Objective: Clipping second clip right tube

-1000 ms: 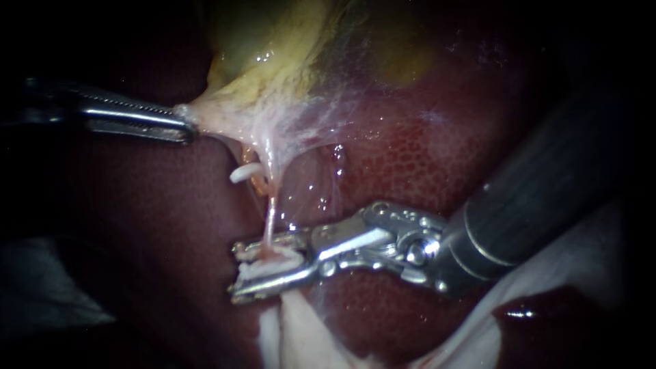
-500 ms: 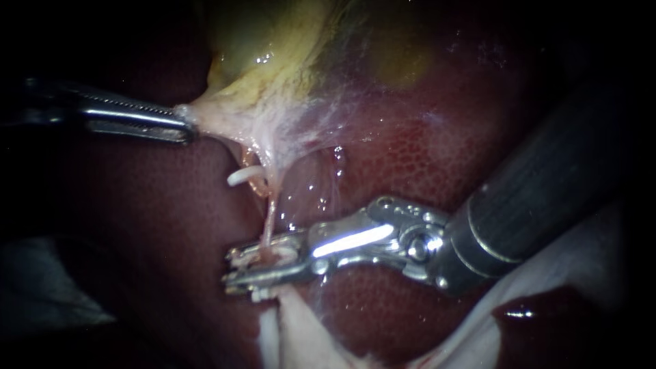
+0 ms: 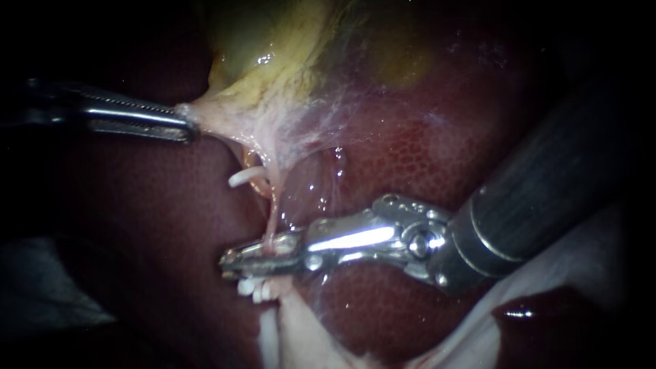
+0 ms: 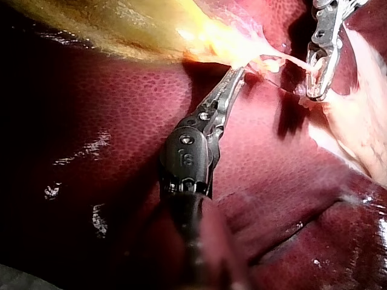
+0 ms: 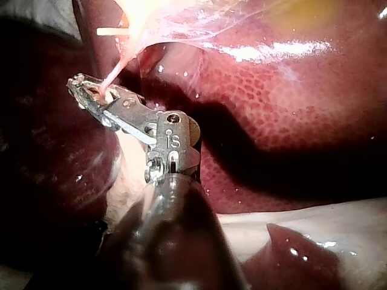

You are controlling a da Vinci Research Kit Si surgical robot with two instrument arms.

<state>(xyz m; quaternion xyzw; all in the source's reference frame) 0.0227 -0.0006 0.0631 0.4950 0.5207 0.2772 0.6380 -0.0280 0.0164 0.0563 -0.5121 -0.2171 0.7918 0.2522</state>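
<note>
Broadly, the liver (image 3: 424, 157) fills the field behind both instruments, with the yellowish gallbladder (image 3: 273, 61) above the jaws. The right instrument (image 3: 232, 258) has its jaws closed on the right tube (image 3: 272, 219), a thin pink strand running down from the gallbladder into them. The left instrument (image 3: 186, 126) has its jaws clamped on the gallbladder's pale edge, which is stretched taut. A white clip (image 3: 254, 288) shows just under the right jaws; a curved clip (image 3: 240, 178) sits between the two pairs of jaws.
</note>
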